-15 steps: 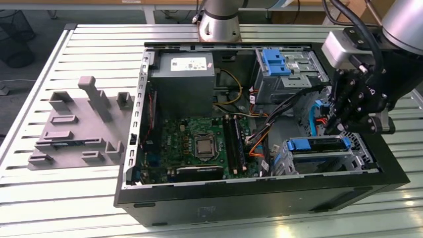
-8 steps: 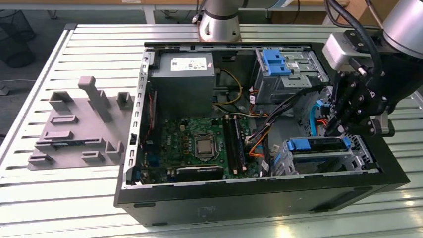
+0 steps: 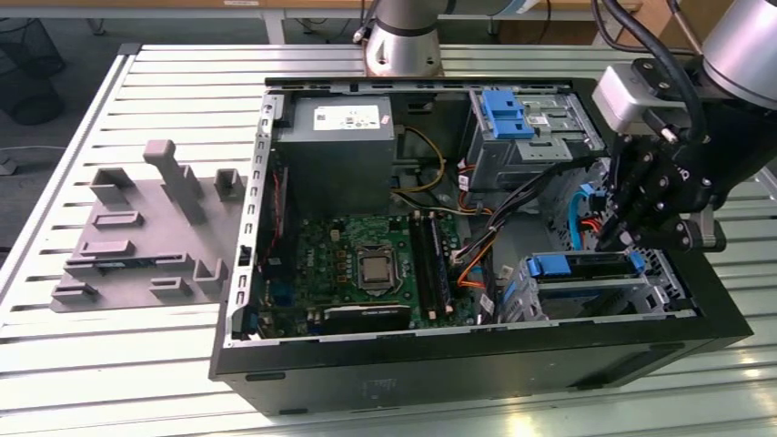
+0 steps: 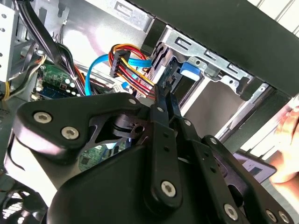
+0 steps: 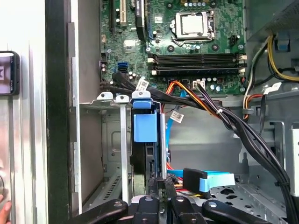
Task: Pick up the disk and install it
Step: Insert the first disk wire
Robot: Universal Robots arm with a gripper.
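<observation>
We see the pincer (image 3: 620,238) with fingers drawn together, seemingly pinching the disk's edge | the disk (image 3: 583,266) stands edgewise in the drive cage (image 3: 595,293) at the computer case's (image 3: 461,364) front corner | we judge installation nearly complete, seating possibly left.
</observation>
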